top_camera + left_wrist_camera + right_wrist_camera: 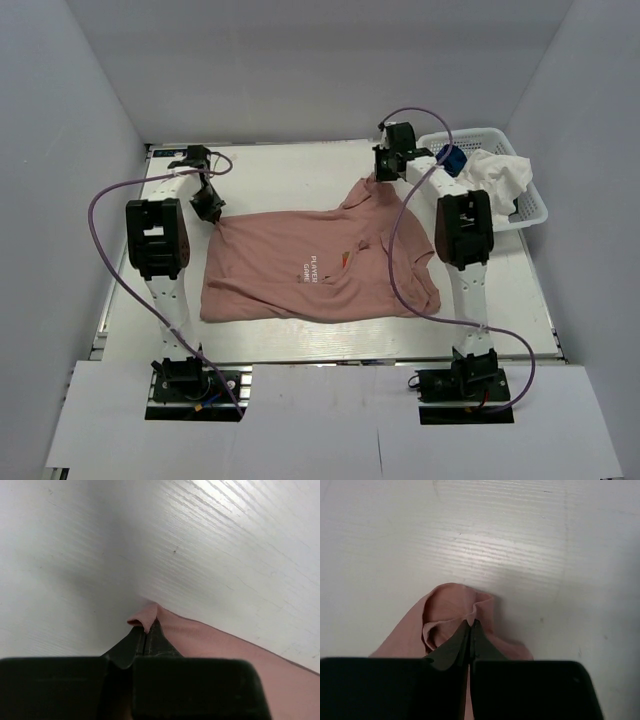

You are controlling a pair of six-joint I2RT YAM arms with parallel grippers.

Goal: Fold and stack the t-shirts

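The dusty-pink t-shirt lies spread across the middle of the table, its small chest print facing up. My left gripper is shut on the shirt's far left corner. My right gripper is shut on a bunched fold at the shirt's far right end. Both pinch the cloth just above the table. The white t-shirt and the royal-blue t-shirt sit in the basket at the far right.
A white plastic mesh basket stands at the table's far right corner, close to the right arm. White walls enclose the table on three sides. Purple cables loop from both arms.
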